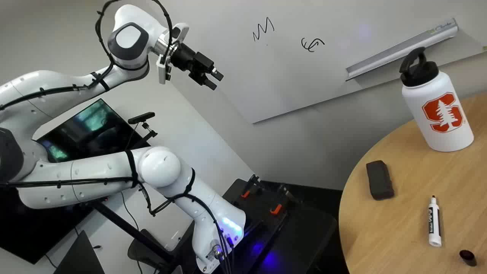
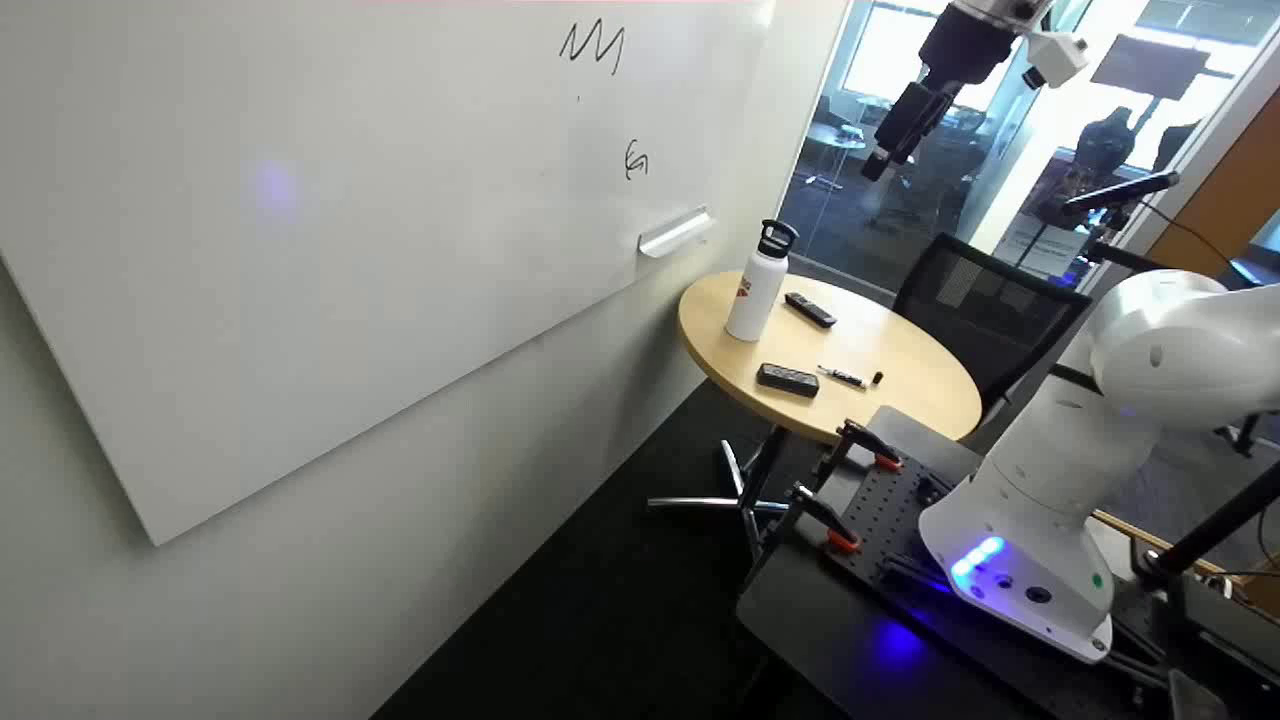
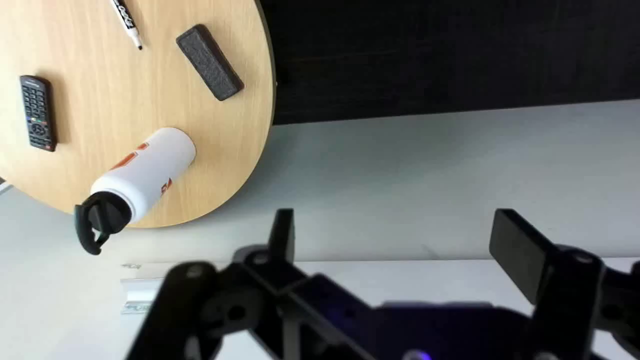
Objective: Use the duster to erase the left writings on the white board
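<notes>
The gripper (image 3: 395, 237) hangs in mid-air, fingers spread wide apart, with wall (image 3: 425, 185) and the lower edge of the white board (image 3: 390, 280) visible through the gap. The duster (image 3: 210, 62), a dark block, lies flat on a round wooden table (image 3: 130, 95), well apart from the gripper, up and to its left in the wrist view. On the same table, an upright white bottle (image 3: 150, 170) with a black looped lid stands near the duster on the board side, rising well above it; in the wrist view it comes between the gripper and a remote control (image 3: 36, 112). An uncapped marker pen (image 3: 126, 20) lies farther from the gripper than the duster; its loose cap (image 1: 468, 257) shows in both exterior views. In an exterior view, the left writings (image 1: 263, 29), a zigzag, stand up and right of the fingertips, unerased; a looped scribble (image 1: 312, 44) and a silver-grey rail (image 1: 401, 49) follow farther right. A mesh chair (image 2: 985, 310) stands below and to the right of the gripper in an exterior view.
</notes>
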